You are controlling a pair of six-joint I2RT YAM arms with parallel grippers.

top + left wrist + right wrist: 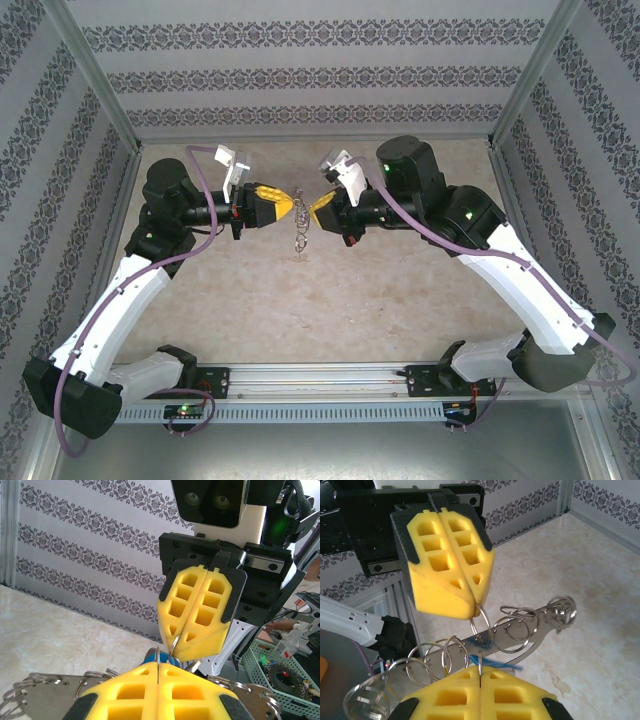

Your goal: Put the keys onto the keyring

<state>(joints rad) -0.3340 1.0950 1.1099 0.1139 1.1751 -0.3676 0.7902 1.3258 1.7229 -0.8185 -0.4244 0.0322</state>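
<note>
Left tool and right tool up off the counter, tip to tip, almost touching. Left tool's yellow fingers pressed flat together, clamped on a small ring jutting from the very tip. Right tool's fingers likewise pressed together, clamped on a thin ring standing edge-on out of the seam between the pads. Cannot tell whether these two rings are linked or merely close. Keyring slung just under the meeting tips: a flat grey oval loop with a row of small wire rings strung along it, running out to either side of both tools' noses. From above, a short grey dangle directly beneath the gap between the tools; cannot tell whether its far end reaches the counter. Key, a blurred blue sliver, right beside the right tool's tip and just behind the loop, between the two tools. Shaft and attachment too blurred to make out.
</note>
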